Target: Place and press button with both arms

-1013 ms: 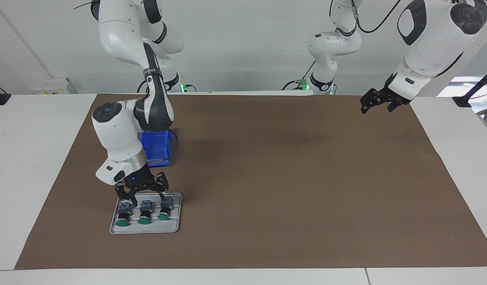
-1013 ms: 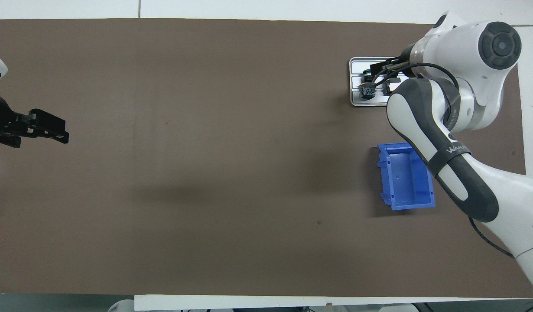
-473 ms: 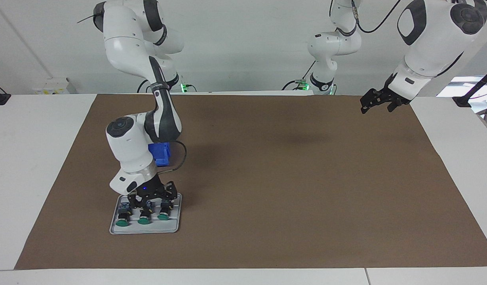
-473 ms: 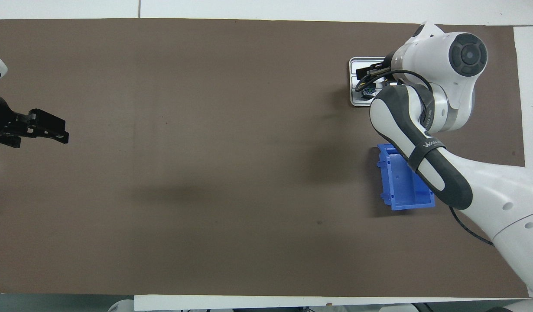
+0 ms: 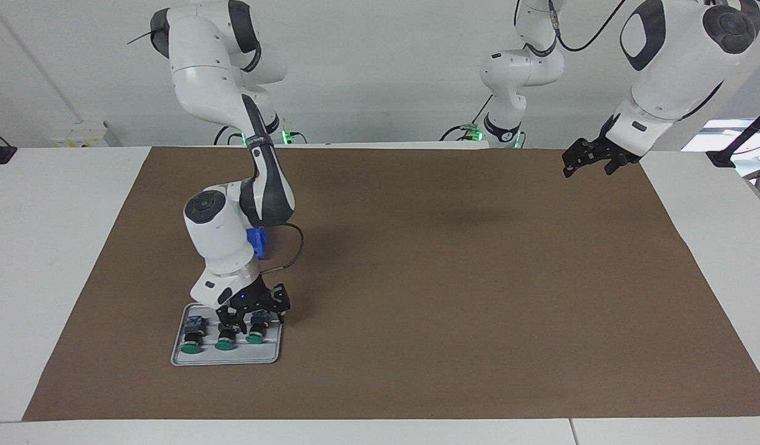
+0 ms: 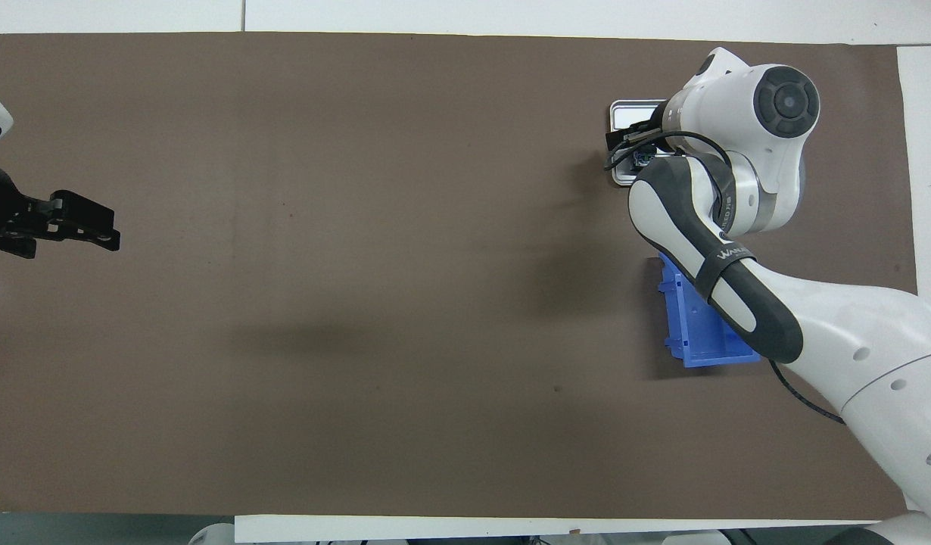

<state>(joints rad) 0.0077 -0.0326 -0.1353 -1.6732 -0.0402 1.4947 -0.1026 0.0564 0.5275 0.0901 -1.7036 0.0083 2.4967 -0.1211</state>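
**Button not yet lifted from the tray**

The right gripper (image 5: 254, 316) is low over the tray (image 5: 269, 355), fingers spread around the button (image 5: 255, 327) at the end toward the table's middle. All three buttons lie in the tray. Picking, placing and pressing remain. The left gripper (image 5: 587, 162) waits, fingers spread, near the middle of the mat's (image 5: 454, 290) side edge
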